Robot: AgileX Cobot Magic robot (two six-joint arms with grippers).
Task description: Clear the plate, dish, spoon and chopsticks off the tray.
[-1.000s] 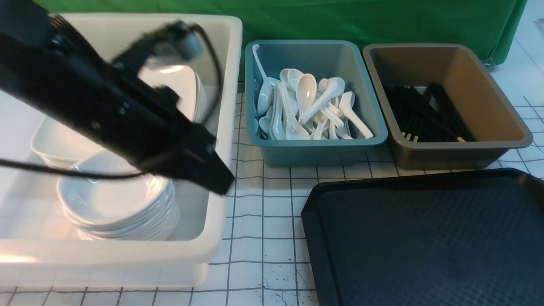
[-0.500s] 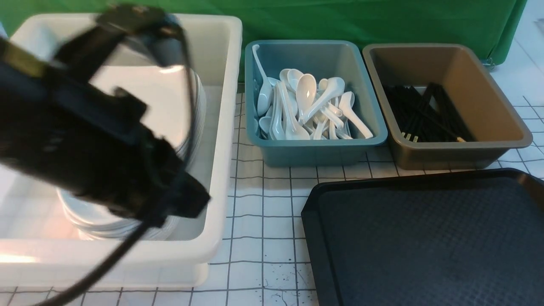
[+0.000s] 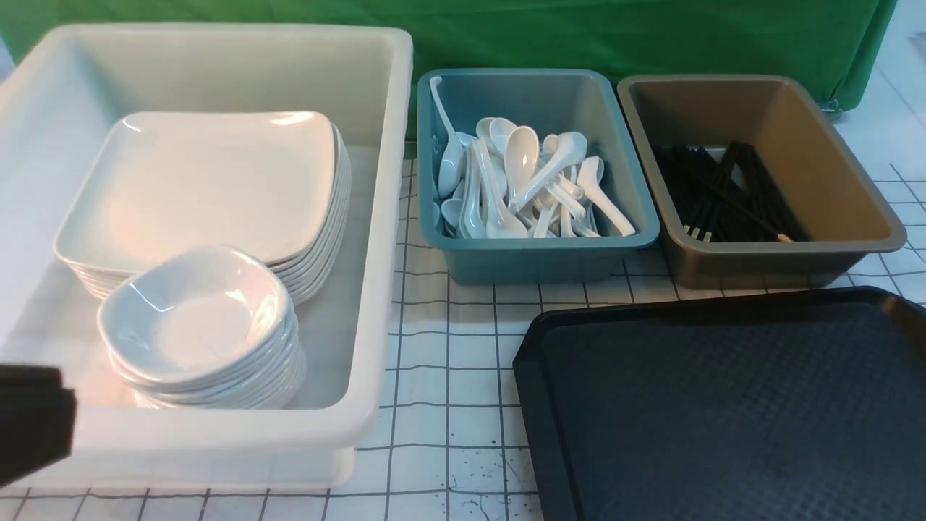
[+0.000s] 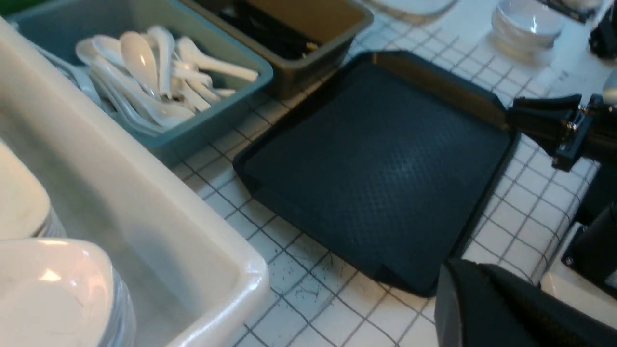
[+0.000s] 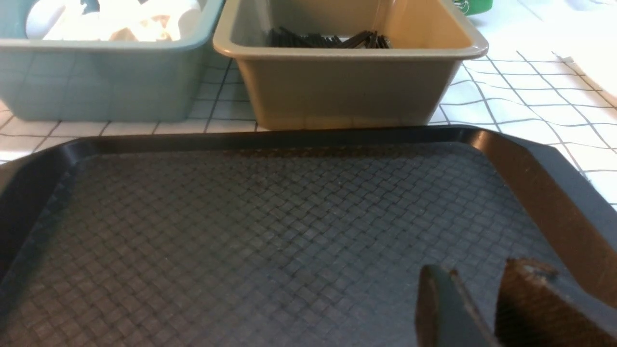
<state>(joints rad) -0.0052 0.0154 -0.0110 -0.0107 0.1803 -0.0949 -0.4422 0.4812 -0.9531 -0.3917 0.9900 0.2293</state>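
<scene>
The black tray [image 3: 723, 405] lies at the front right and its dimpled surface is bare; it also shows in the left wrist view [image 4: 376, 159] and the right wrist view [image 5: 270, 231]. A plate [image 3: 195, 181] tops the plate stack in the white tub [image 3: 391, 145]. A dish [image 3: 195, 311] tops the small dish stack in front of it. Spoons [image 3: 521, 181] fill the teal tub. Black chopsticks [image 3: 723, 195] lie in the brown tub. My left gripper [image 4: 462, 274] is shut and empty, by the white tub's front left corner. My right gripper [image 5: 477, 270] hovers over the tray, slightly open and empty.
The teal tub [image 3: 535, 250] and brown tub [image 3: 832, 181] stand side by side behind the tray. A black part of my left arm [image 3: 29, 420] shows at the front left edge. Spare dishes [image 4: 525, 21] stand on the gridded table beyond the tray.
My left arm has pulled back out of the white tub toward the front left, uncovering the plate and dish stacks. Nothing on the right has moved.
</scene>
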